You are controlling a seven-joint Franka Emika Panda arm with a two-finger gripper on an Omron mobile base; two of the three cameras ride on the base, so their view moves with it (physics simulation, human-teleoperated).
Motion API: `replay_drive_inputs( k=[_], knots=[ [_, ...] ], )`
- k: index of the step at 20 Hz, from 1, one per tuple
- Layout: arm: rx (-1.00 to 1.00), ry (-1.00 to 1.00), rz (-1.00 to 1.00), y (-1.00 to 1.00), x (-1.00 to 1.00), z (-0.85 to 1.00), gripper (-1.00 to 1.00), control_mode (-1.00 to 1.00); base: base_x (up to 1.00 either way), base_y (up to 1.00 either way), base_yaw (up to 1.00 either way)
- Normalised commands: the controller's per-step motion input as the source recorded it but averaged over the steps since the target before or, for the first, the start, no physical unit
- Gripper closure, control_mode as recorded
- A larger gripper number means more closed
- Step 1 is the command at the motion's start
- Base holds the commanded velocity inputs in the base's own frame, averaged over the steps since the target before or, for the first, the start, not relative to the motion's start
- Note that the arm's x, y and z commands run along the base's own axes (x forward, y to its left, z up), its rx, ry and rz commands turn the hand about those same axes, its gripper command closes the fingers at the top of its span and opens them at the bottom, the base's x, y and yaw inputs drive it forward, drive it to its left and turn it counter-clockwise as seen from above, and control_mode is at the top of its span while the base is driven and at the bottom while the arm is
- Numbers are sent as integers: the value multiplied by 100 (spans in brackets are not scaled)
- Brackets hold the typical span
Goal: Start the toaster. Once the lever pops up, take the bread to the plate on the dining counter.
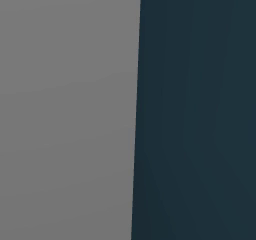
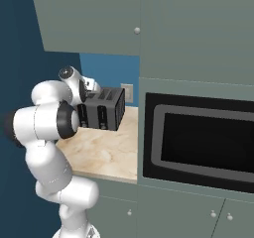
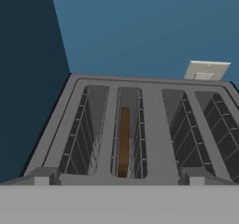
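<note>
Matt dark grey toaster [image 2: 102, 110] with thin metal wire guards in its slots, dull brown bread [image 3: 124, 141], smooth veined beige marble-look worktop [image 2: 106, 155], glossy white arm [image 2: 49, 148], glossy black oven door [image 2: 203, 143], matt grey-green cabinets [image 2: 149, 19]

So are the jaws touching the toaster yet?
Cannot tell. In the right base view the arm's wrist hides the gripper against the toaster; the hand view looks down into its slots at the bread without showing contact.

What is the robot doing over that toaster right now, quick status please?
Hand hovers above the toaster; jaws hidden, state unknown. Bread sits upright in the second slot from the left. Nothing blocks the slots.
</note>
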Motion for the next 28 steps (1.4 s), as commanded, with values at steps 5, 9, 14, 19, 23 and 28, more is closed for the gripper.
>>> replay_drive_inputs(
  k=[5,9,14,19,23,28],
  knots=[
    [0,-2,0,-1,9,-7,-100,-100,0,0,0],
    [0,-2,0,0,16,0,-100,-100,0,0,0],
    [0,-1,0,0,18,-5,-100,-100,0,0,0],
    [0,0,0,0,3,-15,-100,-100,0,0,0],
    [0,0,-4,0,0,-14,-100,-100,0,0,0],
    [0,0,-4,0,0,-12,-100,-100,0,0,0]
  ],
)
